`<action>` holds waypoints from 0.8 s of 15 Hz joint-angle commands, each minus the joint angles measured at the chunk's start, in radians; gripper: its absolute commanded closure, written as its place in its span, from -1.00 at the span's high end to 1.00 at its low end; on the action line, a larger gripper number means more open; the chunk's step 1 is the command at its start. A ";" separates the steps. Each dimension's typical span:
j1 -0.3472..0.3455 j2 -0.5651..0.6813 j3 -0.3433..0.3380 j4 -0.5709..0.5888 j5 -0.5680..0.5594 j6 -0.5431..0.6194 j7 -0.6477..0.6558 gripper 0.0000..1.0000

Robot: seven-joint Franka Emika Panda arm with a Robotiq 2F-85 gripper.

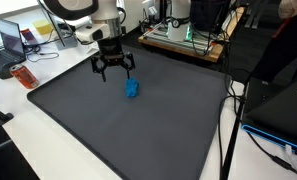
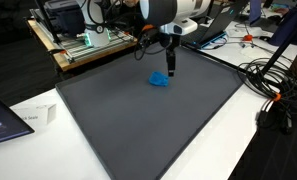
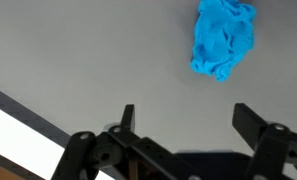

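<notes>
A crumpled blue cloth [image 1: 132, 89] lies on the dark grey mat [image 1: 108, 120]; it also shows in an exterior view [image 2: 161, 80] and at the top right of the wrist view [image 3: 223, 38]. My gripper [image 1: 113, 72] hangs open and empty a little above the mat, just beside the cloth and not touching it. In an exterior view [image 2: 170, 68] the gripper sits right behind the cloth. In the wrist view both fingers [image 3: 186, 115] stand wide apart with bare mat between them.
The mat [image 2: 148, 120] lies on a white table [image 2: 228, 150]. An orange object [image 1: 24, 76] and laptops [image 1: 15, 40] sit beyond one mat edge. Electronics racks [image 1: 183, 35] [image 2: 83, 40] stand at the back. Cables [image 2: 273, 95] lie off the mat's side.
</notes>
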State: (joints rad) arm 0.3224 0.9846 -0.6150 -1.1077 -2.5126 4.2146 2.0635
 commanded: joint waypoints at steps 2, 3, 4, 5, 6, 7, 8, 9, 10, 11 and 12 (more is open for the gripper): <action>-0.125 -0.046 0.170 -0.021 0.004 0.026 -0.091 1.00; -0.150 -0.051 0.208 -0.032 0.004 0.025 -0.102 1.00; -0.174 -0.054 0.242 -0.037 0.004 0.024 -0.110 1.00; -0.195 -0.054 0.271 -0.043 0.004 0.024 -0.116 1.00; -0.222 -0.054 0.305 -0.047 0.004 0.023 -0.122 1.00; -0.241 -0.051 0.328 -0.046 0.004 0.023 -0.122 1.00; -0.261 -0.047 0.351 -0.048 0.004 0.023 -0.126 1.00; -0.277 -0.043 0.369 -0.047 0.004 0.023 -0.124 1.00; -0.288 -0.039 0.377 -0.046 0.004 0.023 -0.121 1.00; -0.298 -0.037 0.385 -0.047 0.004 0.023 -0.119 1.00; -0.304 -0.036 0.389 -0.050 0.004 0.023 -0.117 1.00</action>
State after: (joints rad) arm 0.0508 0.9588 -0.2573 -1.1335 -2.5085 4.2153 1.9611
